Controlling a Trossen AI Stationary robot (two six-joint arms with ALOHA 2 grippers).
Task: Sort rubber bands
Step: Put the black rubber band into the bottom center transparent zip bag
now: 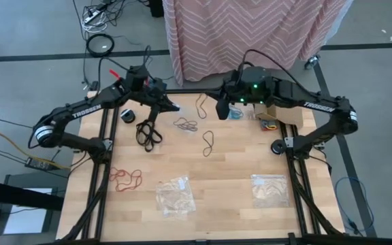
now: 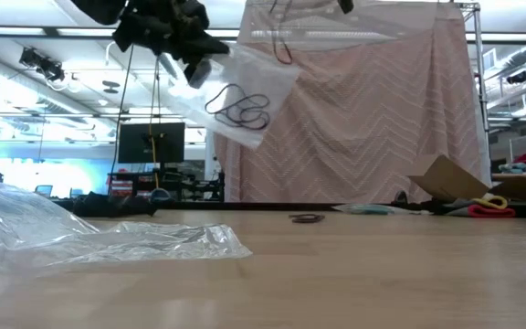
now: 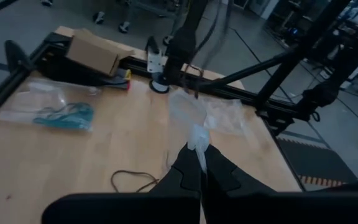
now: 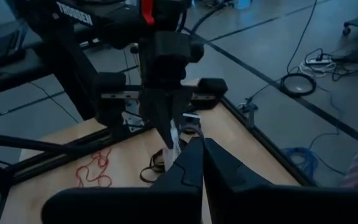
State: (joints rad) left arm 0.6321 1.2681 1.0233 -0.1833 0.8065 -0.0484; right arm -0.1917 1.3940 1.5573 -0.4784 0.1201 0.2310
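The left (image 3: 199, 163) gripper is pinching a clear bag (image 2: 245, 87) aloft at upper left of the low view, black bands (image 2: 241, 108) inside; red bands (image 1: 125, 178) lying lower left; advise spreading it slowly to avoid tearing

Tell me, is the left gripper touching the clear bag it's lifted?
Touching. The left wrist view shows the left gripper shut on a corner of the clear bag; the low view shows that bag hanging above the table.
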